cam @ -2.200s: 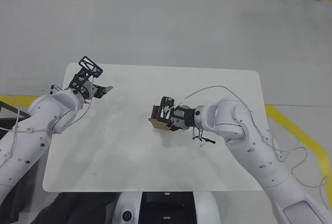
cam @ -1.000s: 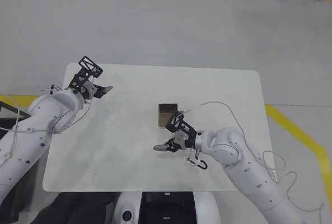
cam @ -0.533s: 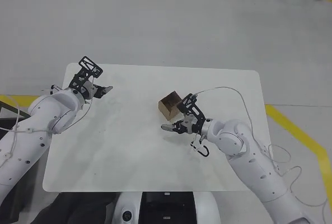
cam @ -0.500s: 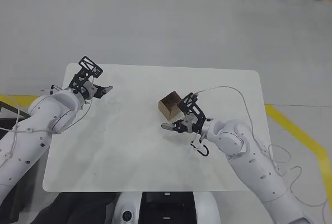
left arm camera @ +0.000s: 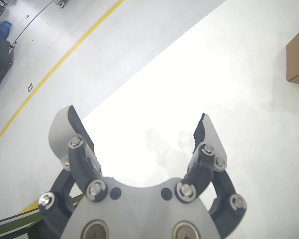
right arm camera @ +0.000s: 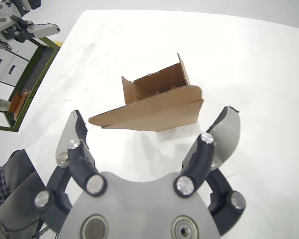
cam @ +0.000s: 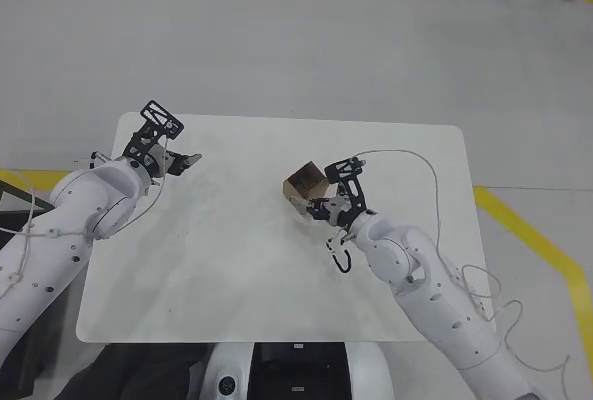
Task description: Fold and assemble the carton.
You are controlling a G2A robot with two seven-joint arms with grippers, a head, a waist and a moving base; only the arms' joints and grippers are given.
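Top view: the brown carton (cam: pixel 304 184) sits on the white desk (cam: pixel 226 270), near its middle and slightly toward the far edge. The right tool (cam: pixel 328 190) is just beside the carton with its jaws spread apart. Whether they touch the cardboard cannot be told. The left tool (cam: pixel 174 140) hovers over the desk's far corner on its own side, well apart from the carton, jaws open and holding nothing.

Left wrist view: the left tool (left arm camera: pixel 137 113) is wide open above the bare desk (left arm camera: pixel 214 88), and one side of the carton (left arm camera: pixel 297 60) shows farther off.

Right wrist view: the right tool (right arm camera: pixel 152 114) gapes open. The carton (right arm camera: pixel 162 93) lies tilted with its open end facing the tool, one broad flap jutting out between the fingertips. The left tool (right arm camera: pixel 37 30) shows beyond the desk's corner.
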